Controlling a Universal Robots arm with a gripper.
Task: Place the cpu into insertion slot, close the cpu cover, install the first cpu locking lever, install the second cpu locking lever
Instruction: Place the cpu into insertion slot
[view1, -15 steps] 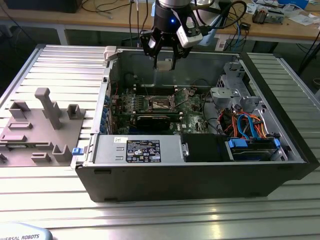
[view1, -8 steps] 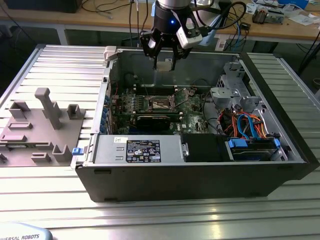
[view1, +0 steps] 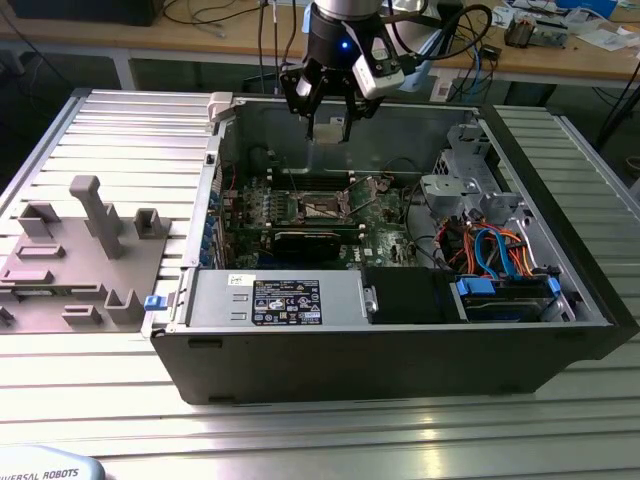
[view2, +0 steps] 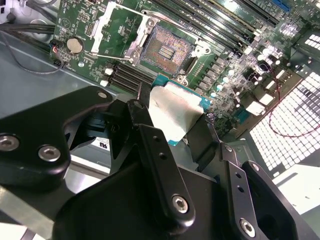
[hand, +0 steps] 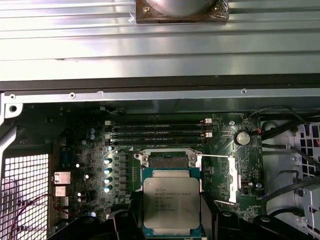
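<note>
I've got the small flat square cpu with the dull silver metal top (hand: 171, 209) clamped between my black fingers (view2: 152, 145), gripped on two opposite edges. The gripper (view1: 328, 128) hangs high over the open dark grey computer case (view1: 400, 360), clear of the green motherboard (hand: 225, 150). Below it, the square dark insertion slot framed in silvery metal (view2: 166, 50) lies bare. The thin silvery cpu cover (view2: 102, 27) is swung open beside it.

I judge the chip light and stiff but delicate. Its lid looks smooth and could slide in the grip, and the underside contacts shouldn't be touched. The thin green rim is the right place to hold it, squeezed gently and kept level.
</note>
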